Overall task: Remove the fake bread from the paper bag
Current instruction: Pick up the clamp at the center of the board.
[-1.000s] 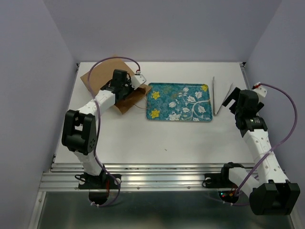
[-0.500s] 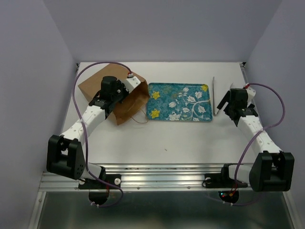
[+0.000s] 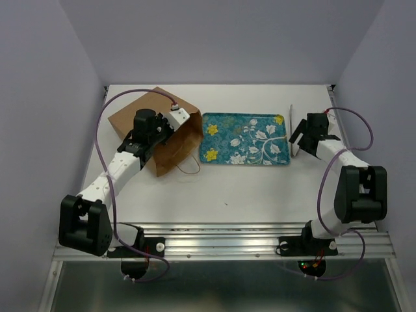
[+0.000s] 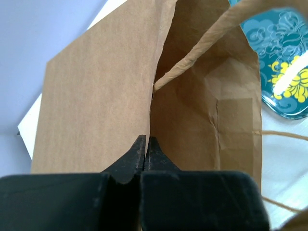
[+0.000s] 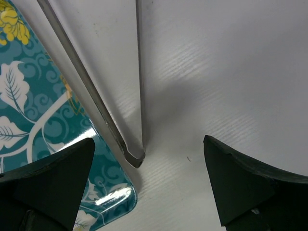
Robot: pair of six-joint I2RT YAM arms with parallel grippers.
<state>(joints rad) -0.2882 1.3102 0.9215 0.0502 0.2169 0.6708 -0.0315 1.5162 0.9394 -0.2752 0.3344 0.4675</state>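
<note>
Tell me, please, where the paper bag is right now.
Top view: the paper bag sits far left on the table, beside the tray, its edge pinched in the left claw.

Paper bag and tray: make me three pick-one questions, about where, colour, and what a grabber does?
1. Where is the paper bag? A) left of the tray B) on the tray C) right of it
2. What colour is the tray mostly? A) red B) black C) teal
3. What is the left gripper doing? A) wide open B) pinching the bag's rim C) resting on the tray
Answers: A, the bag lies beside the tray's left end; C, teal with flowers; B, its fingers are shut on the paper edge.
</note>
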